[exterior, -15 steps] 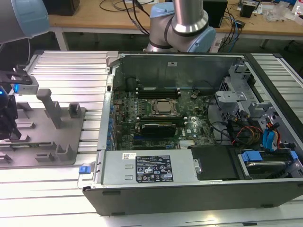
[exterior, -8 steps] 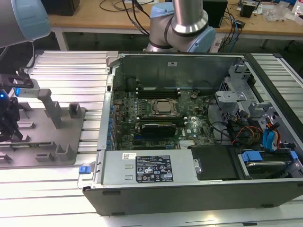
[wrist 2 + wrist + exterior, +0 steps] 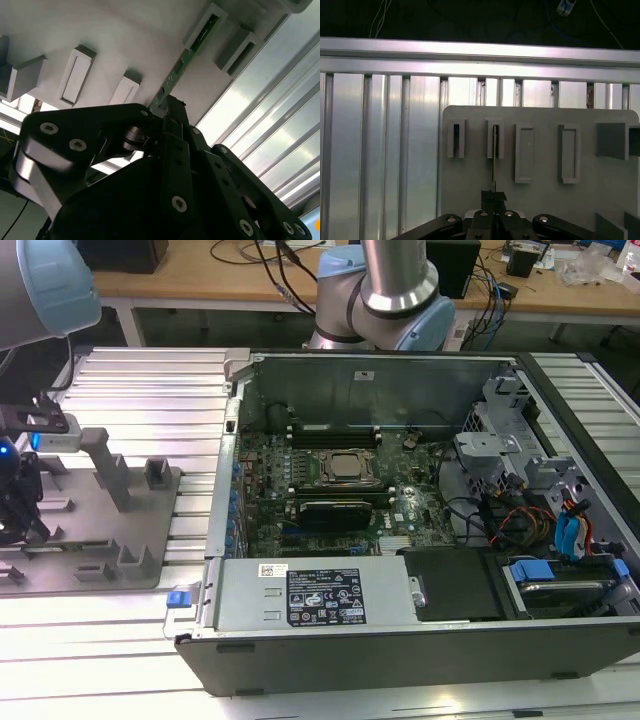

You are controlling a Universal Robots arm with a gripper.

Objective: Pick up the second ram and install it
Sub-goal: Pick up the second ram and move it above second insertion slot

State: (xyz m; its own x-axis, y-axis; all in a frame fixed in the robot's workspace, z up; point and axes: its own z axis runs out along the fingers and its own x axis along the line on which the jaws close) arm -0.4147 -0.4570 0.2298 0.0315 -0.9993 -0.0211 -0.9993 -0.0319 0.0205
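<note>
I'm working in a robotics lab or electronics workshop. The arm (image 3: 385, 290) stands by a slotted aluminium table (image 3: 140, 390), which carries an opened computer case (image 3: 400, 650) with its motherboard (image 3: 270, 480) bare. A grey fixture plate (image 3: 70, 525) lies on the table, and behind run wooden benches (image 3: 200, 280) strewn with cables (image 3: 285, 275).

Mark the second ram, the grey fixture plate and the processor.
second ram (image 3: 198, 42), second wrist view, green edge standing in its slot
grey fixture plate (image 3: 540, 205), first wrist view, bare flat face
processor (image 3: 347, 466), exterior view, silver top
</note>
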